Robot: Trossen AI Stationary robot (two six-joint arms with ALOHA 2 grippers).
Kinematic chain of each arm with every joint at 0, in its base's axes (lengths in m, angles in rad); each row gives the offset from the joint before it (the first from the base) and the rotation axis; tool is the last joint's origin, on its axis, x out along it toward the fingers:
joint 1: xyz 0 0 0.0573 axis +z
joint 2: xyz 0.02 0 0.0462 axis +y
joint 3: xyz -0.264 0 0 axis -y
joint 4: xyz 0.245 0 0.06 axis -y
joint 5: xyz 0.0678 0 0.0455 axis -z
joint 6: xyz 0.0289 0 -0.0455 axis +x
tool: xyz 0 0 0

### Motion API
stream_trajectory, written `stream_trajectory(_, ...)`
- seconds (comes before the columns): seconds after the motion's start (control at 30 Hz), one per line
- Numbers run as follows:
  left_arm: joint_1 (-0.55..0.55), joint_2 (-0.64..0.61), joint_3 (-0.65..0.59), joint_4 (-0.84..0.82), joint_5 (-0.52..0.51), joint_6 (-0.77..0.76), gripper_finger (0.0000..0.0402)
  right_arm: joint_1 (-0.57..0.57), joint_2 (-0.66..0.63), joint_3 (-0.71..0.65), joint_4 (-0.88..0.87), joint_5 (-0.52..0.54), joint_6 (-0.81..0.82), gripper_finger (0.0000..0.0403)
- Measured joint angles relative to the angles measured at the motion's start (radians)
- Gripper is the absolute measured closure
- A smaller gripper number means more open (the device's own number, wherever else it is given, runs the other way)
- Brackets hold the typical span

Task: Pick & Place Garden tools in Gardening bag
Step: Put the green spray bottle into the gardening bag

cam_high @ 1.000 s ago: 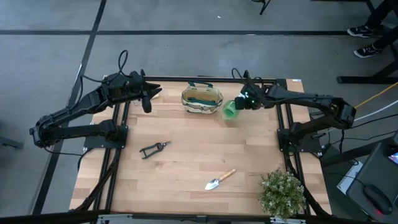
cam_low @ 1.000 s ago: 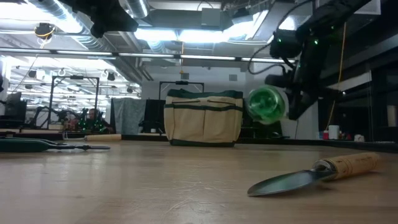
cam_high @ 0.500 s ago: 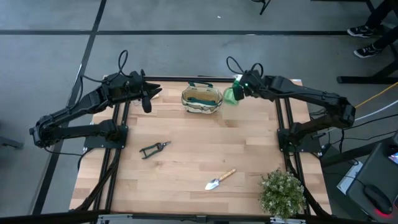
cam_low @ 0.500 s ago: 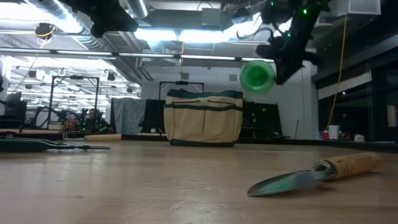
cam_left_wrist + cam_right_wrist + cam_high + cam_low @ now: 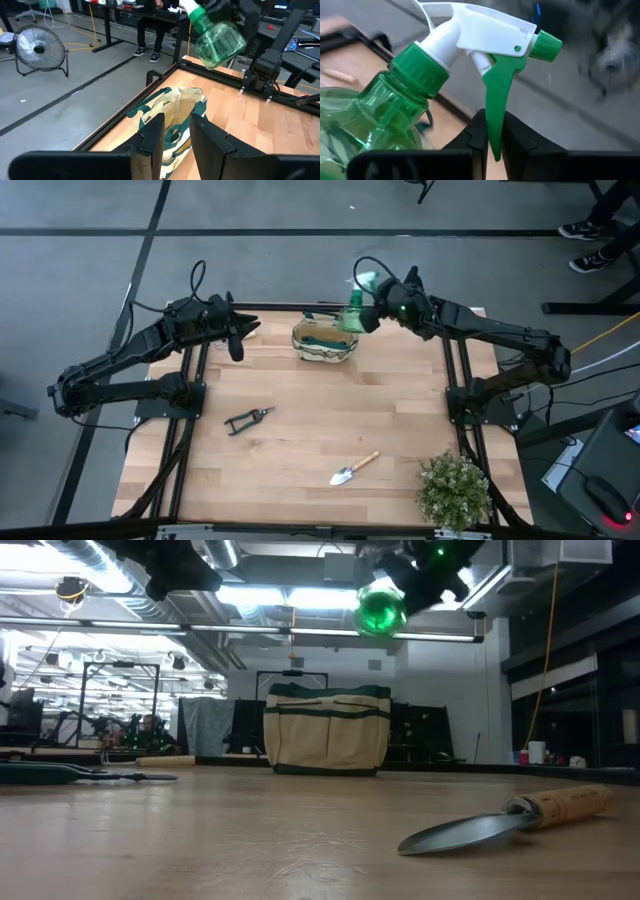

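Note:
The translucent green spray bottle (image 5: 351,317) with its white head (image 5: 480,30) hangs high in the air over the right end of the gardening bag (image 5: 324,340), a cream tote with green trim standing on its base at the table's far middle. My right gripper (image 5: 383,298) is shut on the bottle. My left gripper (image 5: 237,343) is open and empty over the far left edge, pointing toward the bag (image 5: 172,112). The black pruning shears (image 5: 248,419) and the wood-handled trowel (image 5: 354,468) lie flat on the table. My right gripper pinches the bottle's green trigger (image 5: 492,107), just below the white spray head, between its two fingers (image 5: 477,131). The fingers come from the table's right side, roughly level. The bottle is lifted clear and tilted, its body (image 5: 218,42) lower than its head, above the bag.
A bushy potted plant (image 5: 455,490) stands at the near right corner. Black frame rails (image 5: 455,380) run along the table's left and right sides. Bare wood lies between the bag and the shears and trowel.
My right gripper has risen and gone toward the table's left, from beside the bag's right end to above it, still shut on the spray bottle. The bottle has gone up well above the bag's top and turned, its head now toward the far side.

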Motion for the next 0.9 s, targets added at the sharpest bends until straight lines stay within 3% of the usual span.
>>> stream_trajectory(0.27, 0.0, 0.0, 0.0, 0.0, 0.0, 0.0, 0.0316, 0.041, 0.032, 0.0, 0.255, -0.004, -0.389, 0.0364)
stream_trajectory(0.53, 0.0, 0.0, 0.0, 0.0, 0.0, 0.0, 0.0315, 0.043, 0.045, 0.0, 0.43, -0.13, -0.643, 0.0364)
stream_trajectory(0.9, 0.0, 0.0, 0.0, 0.0, 0.0, 0.0, 0.0315, 0.063, 0.057, 0.0, 0.447, -0.177, -1.054, 0.0364)
